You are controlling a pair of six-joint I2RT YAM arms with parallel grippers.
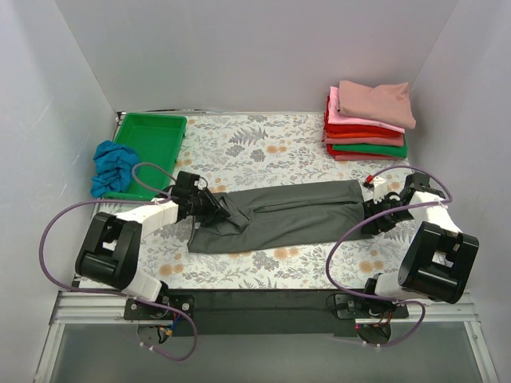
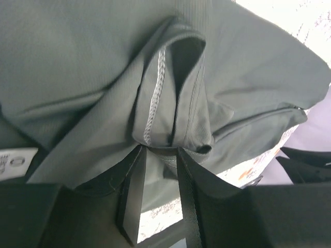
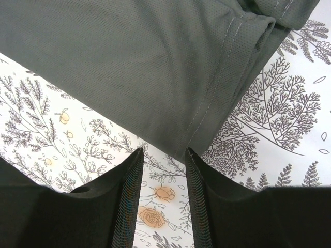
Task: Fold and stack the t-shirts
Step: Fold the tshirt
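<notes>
On a grey t-shirt [image 2: 77, 67] fold, left end effector [image 2: 159, 151], still closing.

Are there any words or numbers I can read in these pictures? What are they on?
White tag at the left edge of the left wrist view: small dark marks, too blurred to read; I cannot tell what it is fixed to.
Grey t-shirt, folded t-shirts, green tray: no writing shows.
Tablecloth: only flowers and leaves, no words.
</notes>
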